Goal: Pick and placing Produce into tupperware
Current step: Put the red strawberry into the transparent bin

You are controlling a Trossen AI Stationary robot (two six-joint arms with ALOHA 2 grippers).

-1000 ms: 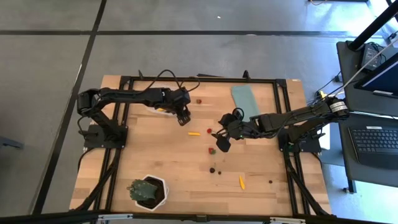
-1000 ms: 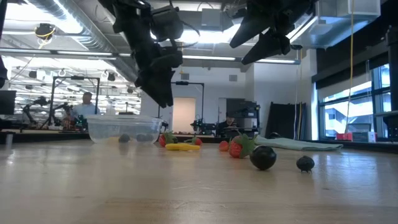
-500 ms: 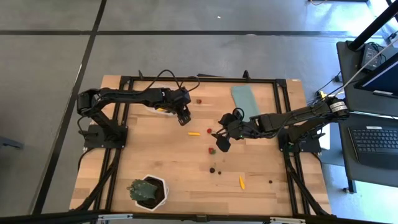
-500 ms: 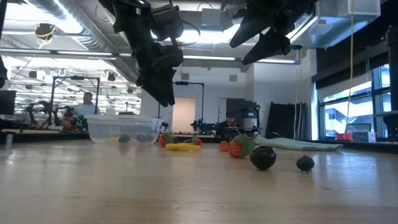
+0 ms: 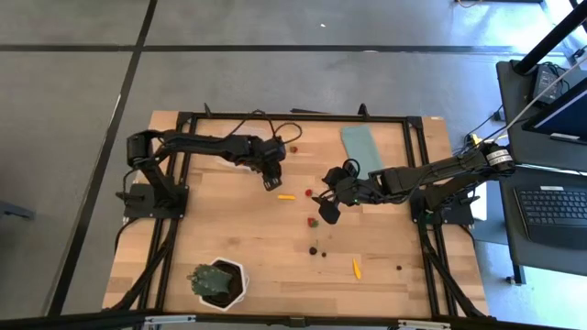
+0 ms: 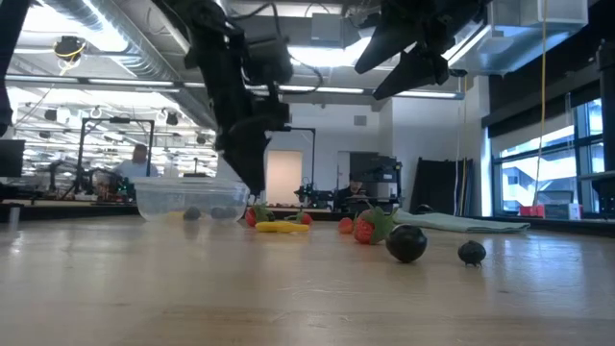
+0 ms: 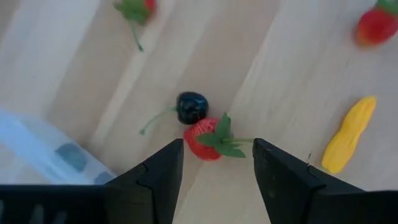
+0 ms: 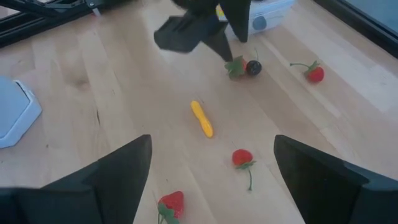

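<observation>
My left gripper [image 7: 217, 165] is open and points down just above the table, beside the clear tub [image 7: 53, 152]. A red strawberry piece [image 7: 204, 140] and a dark cherry piece [image 7: 191, 107] lie on the table just past its fingertips, untouched. In the high view the left gripper [image 5: 269, 180] covers them. The tub [image 6: 187, 199] holds a few small pieces. My right gripper [image 5: 326, 209] is wide open and empty, high above the table's middle, over another strawberry [image 5: 313, 221]. A yellow piece [image 5: 287, 196] and a red piece [image 5: 308, 192] lie between the grippers.
A flat teal cloth [image 5: 361, 149] lies at the far right. A green plant in a white pot [image 5: 218, 281] stands near the front left. More pieces lie loose: dark ones [image 5: 313, 249], an orange one [image 5: 356, 268], a red one [image 5: 293, 148].
My left gripper has gone down toward the table beside the tub, onto the spot of the strawberry and the dark cherry, with its fingers pointing down.
</observation>
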